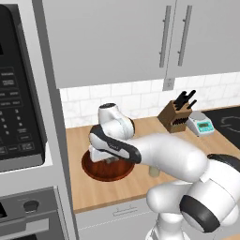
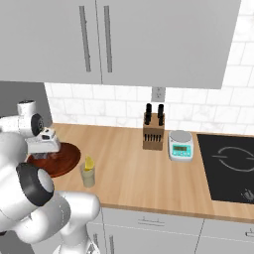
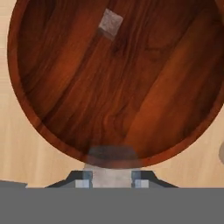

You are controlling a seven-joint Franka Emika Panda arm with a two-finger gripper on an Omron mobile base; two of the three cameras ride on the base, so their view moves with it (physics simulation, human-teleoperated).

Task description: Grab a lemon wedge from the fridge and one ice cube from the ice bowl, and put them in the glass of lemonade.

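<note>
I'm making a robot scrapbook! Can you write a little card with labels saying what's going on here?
place: wooden kitchen counter
gripper: over the ice bowl, something pale between its fingertips, maybe an ice cube
ice bowl: one ice cube lying inside
glass of lemonade: beside the bowl, lemon wedge already in it
also there: knife block, kitchen scale, cooktop

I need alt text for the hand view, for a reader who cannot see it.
Seen from above, the ice bowl, round dark reddish wood, holds one pale ice cube near its middle. It rests on a light wooden counter.
</note>
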